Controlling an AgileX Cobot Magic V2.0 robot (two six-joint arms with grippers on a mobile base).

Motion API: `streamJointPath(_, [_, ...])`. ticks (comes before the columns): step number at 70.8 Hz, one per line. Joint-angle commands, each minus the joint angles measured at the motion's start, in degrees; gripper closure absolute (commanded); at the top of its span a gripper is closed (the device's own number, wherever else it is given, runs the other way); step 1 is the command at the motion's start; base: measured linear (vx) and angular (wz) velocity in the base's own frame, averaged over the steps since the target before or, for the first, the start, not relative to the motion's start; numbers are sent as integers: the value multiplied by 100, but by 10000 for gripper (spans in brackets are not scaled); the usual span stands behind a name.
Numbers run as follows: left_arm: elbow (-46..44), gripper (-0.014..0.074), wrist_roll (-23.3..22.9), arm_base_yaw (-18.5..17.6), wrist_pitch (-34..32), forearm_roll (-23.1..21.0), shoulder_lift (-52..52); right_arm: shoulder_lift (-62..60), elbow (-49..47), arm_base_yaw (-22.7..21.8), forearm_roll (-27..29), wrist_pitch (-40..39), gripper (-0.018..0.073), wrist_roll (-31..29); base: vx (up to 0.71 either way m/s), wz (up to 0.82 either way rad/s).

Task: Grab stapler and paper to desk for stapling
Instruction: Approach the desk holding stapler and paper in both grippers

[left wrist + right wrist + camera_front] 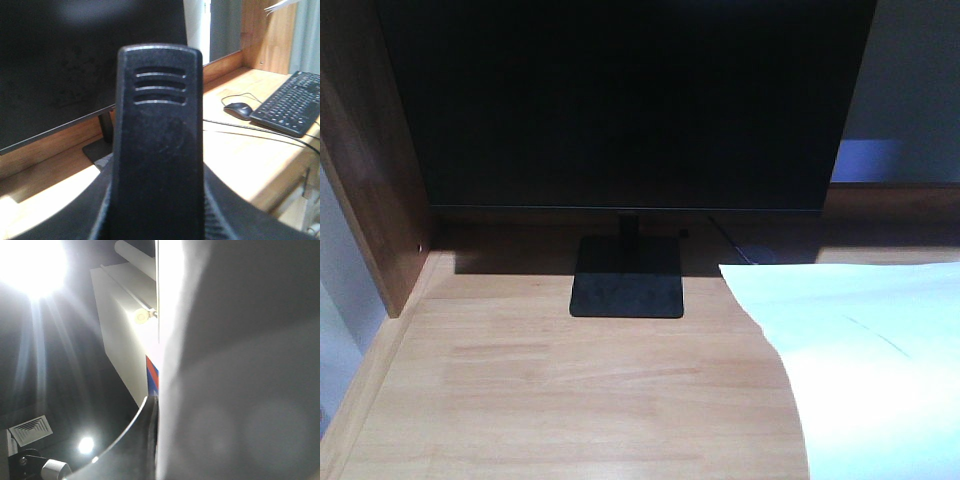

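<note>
- In your left wrist view, a black moulded body with three grooves near its top, seemingly the stapler [157, 140], stands upright and fills the centre. Its lower part is cut off by the frame, and no metal channel or coloured patch shows.
- You cannot pick out the left gripper's fingers around it. The dark curved shapes at the bottom are too close and blurred, so neither grip nor opening can be told.
- The paper [860, 370] takes up the lower right of your front view, over the desk [570, 400], running off the right and bottom edges. Whether it lies flat or is lifted is unclear.
- In your right wrist view the sheet covers the right half, pressed close to the lens. The right gripper's fingers are hidden, so its state cannot be told.
- Glare from a ceiling light [30, 260] washes out the upper left there.
- Behind the paper stand the monitor [620, 100] and its base [626, 285].
- Further along the desk you can see a mouse [238, 109] just beside a keyboard [292, 102], which is partly cut off.
</note>
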Motion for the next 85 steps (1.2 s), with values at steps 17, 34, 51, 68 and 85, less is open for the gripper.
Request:
streamJointPath(17, [-144, 602, -13, -8, -657, -92, 79, 51, -140, -29, 29, -214, 564, -34, 9, 2])
streamJointPath(34, [-144, 602, -13, -8, -657, -92, 79, 51, -140, -29, 29, -214, 564, -34, 4, -2])
streamJointPath(51, [-144, 602, -13, -8, -657, -92, 79, 51, -140, -29, 29, -214, 564, -34, 0, 0])
streamJointPath(68, [-144, 602, -13, -8, -657, -92, 79, 51, -140, -29, 29, -214, 564, -34, 0, 0])
streamJointPath(85, [-144, 602, -13, -8, -657, -92, 79, 51, -140, -29, 29, -214, 564, -34, 0, 0])
